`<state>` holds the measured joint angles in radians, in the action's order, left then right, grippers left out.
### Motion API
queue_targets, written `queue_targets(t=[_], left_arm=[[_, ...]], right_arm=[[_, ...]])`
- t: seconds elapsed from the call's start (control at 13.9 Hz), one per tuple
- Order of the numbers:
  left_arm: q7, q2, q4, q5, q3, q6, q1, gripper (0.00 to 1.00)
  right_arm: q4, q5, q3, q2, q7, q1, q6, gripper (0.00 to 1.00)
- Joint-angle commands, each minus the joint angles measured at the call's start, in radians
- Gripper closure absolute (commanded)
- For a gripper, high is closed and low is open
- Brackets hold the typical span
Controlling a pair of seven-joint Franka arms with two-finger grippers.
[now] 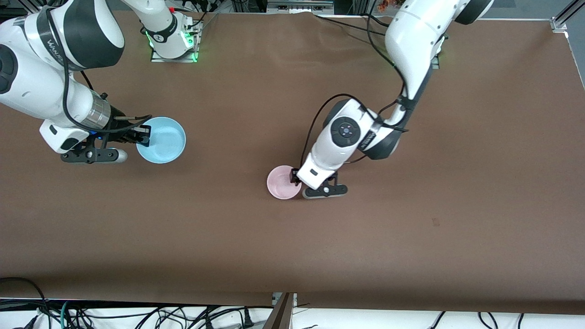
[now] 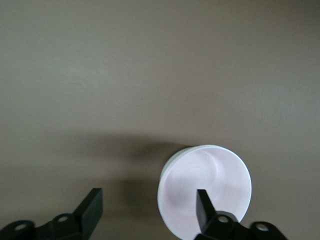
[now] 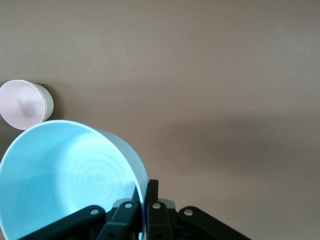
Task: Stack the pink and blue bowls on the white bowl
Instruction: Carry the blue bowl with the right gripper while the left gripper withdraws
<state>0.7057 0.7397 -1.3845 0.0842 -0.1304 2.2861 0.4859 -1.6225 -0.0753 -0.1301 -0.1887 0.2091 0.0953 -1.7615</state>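
Observation:
The pink bowl [image 1: 283,182] sits mid-table, nested in the white bowl [image 3: 46,106], whose pale wall shows around it in the wrist views. My left gripper [image 1: 302,177] hangs open just above the stack. One fingertip [image 2: 202,200] is over the pink bowl's [image 2: 210,185] inside and the other is out over bare table, gripping nothing. My right gripper [image 1: 144,136] is shut on the rim of the blue bowl [image 1: 162,139] and holds it tilted above the table toward the right arm's end. In the right wrist view the rim runs between the gripper's [image 3: 145,192] closed fingers, with the blue bowl [image 3: 60,185] filling the corner.
Brown table cover [image 1: 411,219] spreads bare around both bowls. Cables hang along the table's front edge [image 1: 137,315].

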Motion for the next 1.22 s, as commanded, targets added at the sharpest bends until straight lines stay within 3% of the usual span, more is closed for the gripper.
queue_targets(t=[0.0, 0.29, 0.58, 0.86, 1.15], left_arm=[[-0.023, -0.117, -0.033, -0.018, 0.005, -0.129, -0.073, 0.0], [-0.294, -0.238, -0.034, -0.018, 0.103, -0.334, -0.148, 0.0], [-0.397, -0.361, -0.034, -0.018, 0.207, -0.467, -0.223, 0.0], [-0.59, -0.434, -0.034, -0.018, 0.251, -0.595, -0.319, 0.0], [-0.618, -0.499, -0.031, -0.021, 0.264, -0.643, -0.42, 0.0]], right_arm=[[0.016, 0.011, -0.006, -0.029, 0.141, 0.065, -0.059, 1.0], [0.018, 0.069, -0.006, -0.1, 0.381, 0.199, -0.171, 1.0], [0.105, 0.143, -0.006, -0.239, 0.657, 0.311, -0.324, 1.0], [0.307, 0.158, -0.003, -0.426, 0.769, 0.357, -0.392, 1.0], [0.328, 0.189, 0.0, -0.491, 0.792, 0.402, -0.466, 1.0]])
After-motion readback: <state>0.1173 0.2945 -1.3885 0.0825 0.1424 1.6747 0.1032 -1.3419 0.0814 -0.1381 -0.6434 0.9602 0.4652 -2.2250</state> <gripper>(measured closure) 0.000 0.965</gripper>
